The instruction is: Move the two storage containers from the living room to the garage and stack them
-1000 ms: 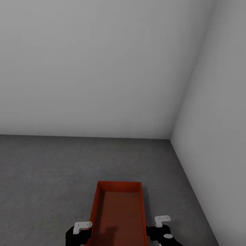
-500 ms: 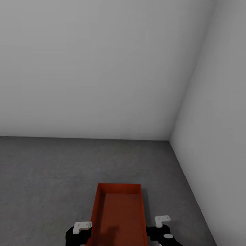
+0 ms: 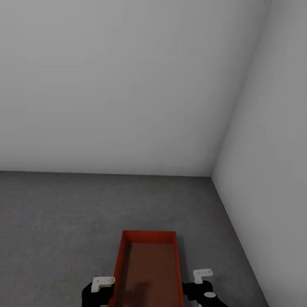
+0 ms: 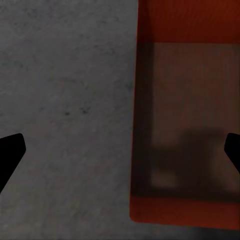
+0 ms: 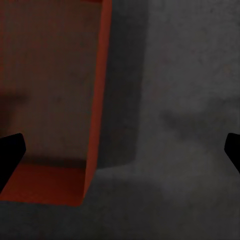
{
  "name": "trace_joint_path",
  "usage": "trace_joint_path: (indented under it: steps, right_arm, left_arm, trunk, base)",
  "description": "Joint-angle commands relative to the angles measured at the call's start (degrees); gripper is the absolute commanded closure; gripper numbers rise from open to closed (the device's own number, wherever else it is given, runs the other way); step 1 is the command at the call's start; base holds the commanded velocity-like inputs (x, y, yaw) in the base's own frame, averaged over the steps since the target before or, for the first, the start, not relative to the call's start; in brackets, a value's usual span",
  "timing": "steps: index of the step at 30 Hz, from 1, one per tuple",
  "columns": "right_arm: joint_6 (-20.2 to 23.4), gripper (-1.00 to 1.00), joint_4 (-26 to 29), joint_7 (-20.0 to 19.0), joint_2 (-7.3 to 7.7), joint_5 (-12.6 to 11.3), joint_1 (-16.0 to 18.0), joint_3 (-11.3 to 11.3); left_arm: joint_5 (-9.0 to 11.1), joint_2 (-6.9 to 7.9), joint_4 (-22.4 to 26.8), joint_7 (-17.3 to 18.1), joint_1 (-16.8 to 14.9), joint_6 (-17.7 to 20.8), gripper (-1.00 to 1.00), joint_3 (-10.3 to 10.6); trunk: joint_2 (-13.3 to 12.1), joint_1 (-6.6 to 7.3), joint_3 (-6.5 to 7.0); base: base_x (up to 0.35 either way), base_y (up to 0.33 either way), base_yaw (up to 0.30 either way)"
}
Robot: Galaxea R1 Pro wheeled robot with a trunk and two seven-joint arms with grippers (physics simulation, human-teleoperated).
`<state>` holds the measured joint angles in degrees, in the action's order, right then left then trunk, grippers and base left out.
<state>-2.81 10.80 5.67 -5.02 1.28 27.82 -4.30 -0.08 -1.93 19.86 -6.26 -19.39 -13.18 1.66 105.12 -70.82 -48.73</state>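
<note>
Both arms low at the near edge of the head view: left gripper point(image 3: 101, 285) and right gripper point(image 3: 204, 278) flank one orange-red rectangular plastic tub point(image 3: 147, 268), one on each long side. In both wrist views the black fingertips sit at opposite frame edges, so both jaws stand wide apart and hold nothing. Left wrist view: the tub's long wall lies between the left fingers point(image 4: 10, 152), one tip over bare concrete, the other over the tub's inside. Right wrist view mirrors it: the wall sits between the right fingers point(image 5: 10, 150), with a dark shadow beside it on the rough speckled dark-grey concrete floor point(image 3: 64, 221). Can't tell for sure whether the tub rests on the floor or hangs just above it; the shadow hugging the wall suggests it is down. Long axis runs straight away from the robot toward the far wall, the tub centred between the arms, neither arm clearly nearer. Beyond it: open floor, then two plain pale-grey walls point(image 3: 128, 85) meeting in a corner ahead-right, so this looks like the garage. My read: one tub placed, the stack not yet made. Any regrasp means closing each gripper on its own long wall, symmetric, with no yaw.
</note>
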Motion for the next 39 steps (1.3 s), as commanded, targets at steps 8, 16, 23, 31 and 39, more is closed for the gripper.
trace_joint_path:
  steps: [8, 16, 23, 31, 39]
  right_arm:
    - [-0.09, -1.00, -0.07, 0.39, 0.01, 0.13, 0.04, -0.41]
    - [-0.09, -1.00, -0.08, 0.39, 0.01, 0.13, 0.04, -0.36]
    - [-0.09, -1.00, -0.08, 0.39, 0.03, 0.11, 0.04, -0.35]
    - [0.06, -1.00, -0.40, 0.35, 0.08, -0.02, -0.09, -0.28]
    - [0.11, -1.00, -0.51, 0.18, 0.03, -0.05, -0.33, -0.27]
  left_arm:
    - [-0.01, 0.00, -0.08, -0.33, -0.03, -0.18, -1.00, 0.18]
    - [-0.01, 0.05, -0.10, -0.33, -0.03, -0.18, -1.00, 0.11]
    - [0.00, 0.03, -0.23, -0.33, -0.03, -0.18, -1.00, 0.09]
    - [-0.08, 0.04, -0.50, -0.27, 0.03, -0.16, -1.00, 0.09]
    - [-0.10, 0.13, -0.59, -0.25, 0.05, -0.15, -1.00, 0.09]
  trunk:
    - [0.02, 0.01, -0.04]
    - [0.02, 0.01, -0.04]
    - [0.02, 0.01, -0.04]
    - [0.02, 0.01, -0.04]
    - [0.02, 0.01, -0.04]
  base:
    - [0.000, 0.000, 0.000]
    - [0.000, 0.000, 0.000]
    - [0.000, 0.000, 0.000]
    - [0.000, 0.000, 0.000]
    - [0.000, 0.000, 0.000]
